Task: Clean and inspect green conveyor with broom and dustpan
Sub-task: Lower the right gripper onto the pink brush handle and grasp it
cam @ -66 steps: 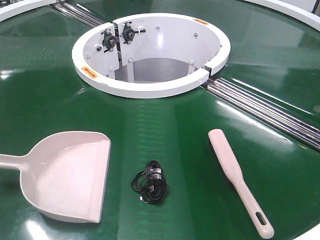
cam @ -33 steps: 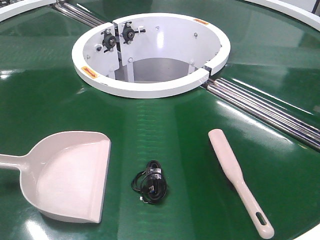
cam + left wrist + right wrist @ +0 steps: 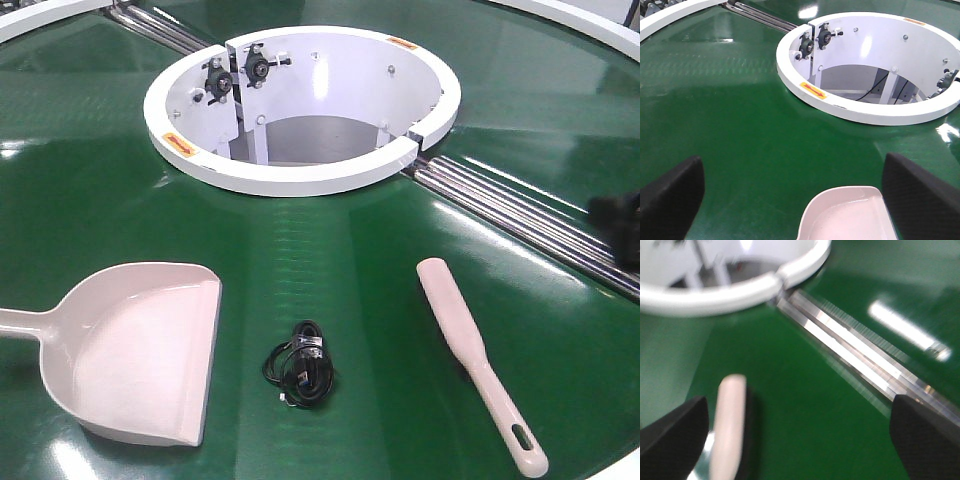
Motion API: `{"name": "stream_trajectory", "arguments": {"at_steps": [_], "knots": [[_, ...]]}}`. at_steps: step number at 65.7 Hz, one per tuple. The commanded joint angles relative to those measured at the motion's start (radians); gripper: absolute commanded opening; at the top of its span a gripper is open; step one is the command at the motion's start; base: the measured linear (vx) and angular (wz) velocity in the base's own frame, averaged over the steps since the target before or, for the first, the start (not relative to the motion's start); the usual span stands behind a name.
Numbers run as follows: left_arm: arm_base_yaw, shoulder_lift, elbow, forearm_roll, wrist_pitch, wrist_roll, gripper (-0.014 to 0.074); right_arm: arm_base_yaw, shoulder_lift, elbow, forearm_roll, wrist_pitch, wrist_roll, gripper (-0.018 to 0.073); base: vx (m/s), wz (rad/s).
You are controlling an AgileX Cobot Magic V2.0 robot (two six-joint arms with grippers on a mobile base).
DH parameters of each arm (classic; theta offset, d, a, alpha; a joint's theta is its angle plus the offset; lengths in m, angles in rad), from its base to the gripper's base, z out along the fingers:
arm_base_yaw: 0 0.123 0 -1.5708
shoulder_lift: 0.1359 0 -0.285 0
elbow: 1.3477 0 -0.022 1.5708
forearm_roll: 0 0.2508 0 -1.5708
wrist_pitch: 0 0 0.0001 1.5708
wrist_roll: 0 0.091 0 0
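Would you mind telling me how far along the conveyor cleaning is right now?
Nothing looks done yet: the dustpan and broom lie untouched on the green belt, a black cable coil between them. The left gripper hangs open short of the dustpan, the right gripper open near the broom. Grasping and sweeping remain.

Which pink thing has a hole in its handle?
The broom, the skinny pink stick right of the black cable, has a slot near its handle's end. The dustpan is the wide scoop on the left.
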Motion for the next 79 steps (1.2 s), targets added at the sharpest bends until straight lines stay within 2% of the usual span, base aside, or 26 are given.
{"name": "stream_trajectory", "arguments": {"at_steps": [1,7,19,37,51,79], "knots": [[-0.008,-0.001,-0.033,-0.012,-0.069,0.001,0.0638,0.069,0.071,-0.088,0.027,0.086,-0.007,0.0672,0.0,0.0],[-0.008,-0.001,-0.033,-0.012,-0.068,0.001,0.0624,0.132,0.158,-0.134,0.029,0.144,0.017,0.0669,0.0,0.0],[-0.008,-0.001,-0.033,-0.012,-0.067,0.001,0.0612,0.195,0.349,-0.214,0.029,0.191,0.035,0.0664,0.0,0.0],[-0.008,-0.002,-0.033,-0.012,-0.066,0.001,0.0606,0.203,0.674,-0.409,0.029,0.303,0.051,0.0653,0.0,0.0],[-0.008,-0.002,-0.033,-0.012,-0.041,0.001,0.0594,0.203,0.821,-0.545,0.028,0.373,0.024,0.064,0.0,0.0],[-0.008,-0.002,-0.033,-0.012,-0.008,0.001,0.0594,0.203,0.957,-0.591,0.018,0.433,0.003,0.0589,0.0,0.0]]}}
